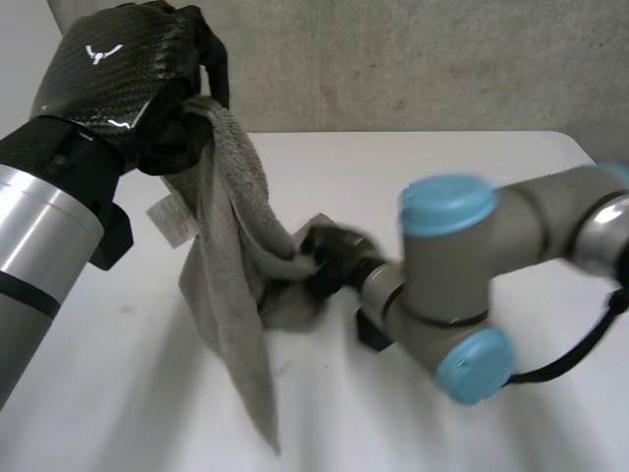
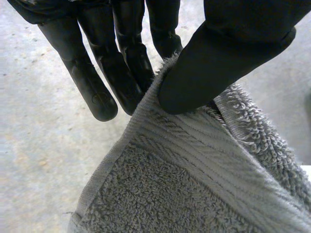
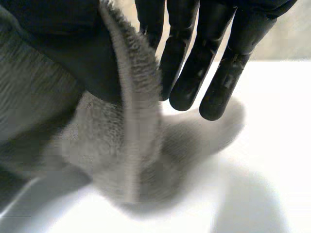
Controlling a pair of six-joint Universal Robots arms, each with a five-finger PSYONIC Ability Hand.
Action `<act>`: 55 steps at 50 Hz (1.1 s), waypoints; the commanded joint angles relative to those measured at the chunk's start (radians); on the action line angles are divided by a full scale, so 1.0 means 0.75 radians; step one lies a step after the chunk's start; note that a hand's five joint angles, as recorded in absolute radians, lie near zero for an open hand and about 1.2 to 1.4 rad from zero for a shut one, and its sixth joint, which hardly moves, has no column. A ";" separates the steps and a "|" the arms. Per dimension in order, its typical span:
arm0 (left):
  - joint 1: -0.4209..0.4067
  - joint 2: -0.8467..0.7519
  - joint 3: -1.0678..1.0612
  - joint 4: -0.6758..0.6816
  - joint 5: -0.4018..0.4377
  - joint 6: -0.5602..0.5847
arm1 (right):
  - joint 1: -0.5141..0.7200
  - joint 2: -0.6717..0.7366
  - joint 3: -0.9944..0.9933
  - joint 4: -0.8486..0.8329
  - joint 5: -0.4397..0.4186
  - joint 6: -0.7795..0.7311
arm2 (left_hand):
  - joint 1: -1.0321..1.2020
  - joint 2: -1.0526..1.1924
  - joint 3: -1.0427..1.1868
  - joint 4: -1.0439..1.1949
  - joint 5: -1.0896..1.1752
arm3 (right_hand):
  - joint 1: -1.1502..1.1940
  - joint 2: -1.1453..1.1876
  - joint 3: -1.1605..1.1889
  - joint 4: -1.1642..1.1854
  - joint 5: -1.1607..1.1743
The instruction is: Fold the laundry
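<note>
The towel (image 1: 231,285) hangs over the bench's (image 1: 423,177) left half, its lowest tip pointing toward the near edge. The left hand (image 1: 128,79) holds it high by the hem, seemingly near a corner; its thumb (image 2: 218,63) clamps the hem against straight fingers (image 2: 97,92). The right hand (image 1: 329,261) takes the towel about mid-height, low over the bench, with an edge pinched between its thumb and fingers (image 3: 189,73). A label (image 1: 172,221) dangles just below the left hand.

The step looks like spreading the towel before folding. To do it well, the right hand should probably run along the edge to the next corner. The hands would then draw apart until the cloth hangs flat, and only then lay it down.

The other corners are lost in bunched folds. Whether the tip touches the bench cannot be told. Cloth partly covers the right thumb, so the firmness of that pinch is unclear.
</note>
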 commanded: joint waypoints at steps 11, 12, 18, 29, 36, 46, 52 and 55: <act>0.292 -0.016 -0.172 -0.004 0.036 0.015 | -0.331 -0.657 0.193 0.067 0.027 -1.219 | 0.288 0.238 0.239 0.238 0.252 | 0.595 0.278 0.290 0.277 0.325; 0.294 -0.037 -0.202 -0.004 0.054 0.023 | -0.331 -0.657 0.194 0.067 0.027 -1.220 | 0.288 0.238 0.239 0.238 0.252 | 0.595 0.278 0.290 0.277 0.325; 0.294 -0.265 -0.280 -0.024 0.113 0.267 | -0.317 -0.673 0.277 0.190 0.034 -1.422 | 0.288 0.238 0.239 0.238 0.252 | 0.595 0.278 0.290 0.277 0.325; 0.292 -0.581 -0.076 -0.110 0.113 0.647 | -0.319 -0.340 0.232 0.440 0.099 -1.664 | 0.288 0.238 0.239 0.238 0.252 | 0.595 0.278 0.290 0.277 0.325; 0.270 -0.693 0.325 -0.039 0.113 0.577 | -0.315 -0.105 -0.243 0.095 0.226 -1.608 | 0.288 0.238 0.239 0.238 0.252 | 0.595 0.278 0.290 0.277 0.325; 0.264 -0.771 0.920 0.562 0.001 0.561 | -0.317 -0.223 -0.433 -0.848 0.269 -1.569 | 0.288 0.238 0.239 0.238 0.252 | 0.595 0.278 0.290 0.277 0.325; 0.270 -0.683 0.798 0.653 -0.069 0.532 | -0.319 -0.374 -0.194 -1.013 0.134 -1.567 | 0.288 0.238 0.239 0.238 0.252 | 0.595 0.278 0.290 0.277 0.325; 0.280 -0.640 0.616 0.612 -0.058 0.506 | -0.327 -0.413 -0.032 -0.998 0.034 -1.563 | 0.288 0.238 0.239 0.238 0.252 | 0.595 0.278 0.290 0.277 0.325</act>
